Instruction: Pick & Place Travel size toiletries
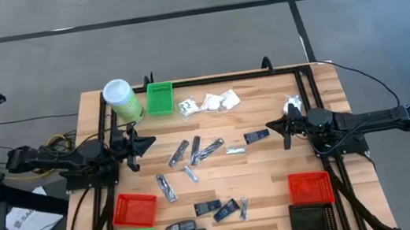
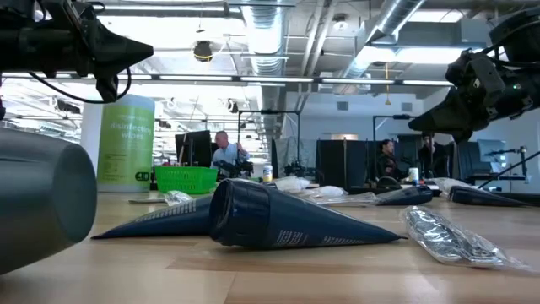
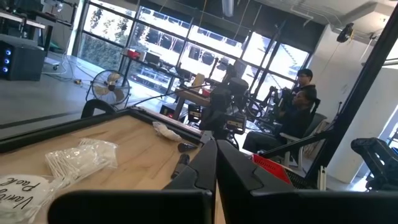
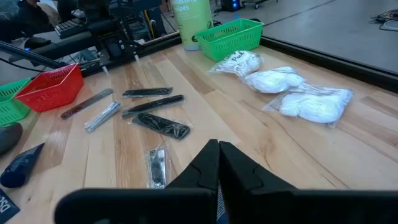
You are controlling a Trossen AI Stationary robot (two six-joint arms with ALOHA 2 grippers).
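Where toiletries (image 1: 198, 151) lie, bins (image 1: 136, 209) around.

Left gripper (image 1: 151, 142) and right gripper (image 1: 272, 129) closed, empty.

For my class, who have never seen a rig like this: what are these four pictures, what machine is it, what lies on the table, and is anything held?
It is a robot with two dark arms at a wooden table. One picture looks straight down, one looks level across the tabletop, and two come from cameras on the wrists. The left gripper and right gripper are both shut and hold nothing. Between them lie small toiletries: white sachets, slim silvery packets and dark packets. Around them stand red bins, green bins, a black bin and a green canister.
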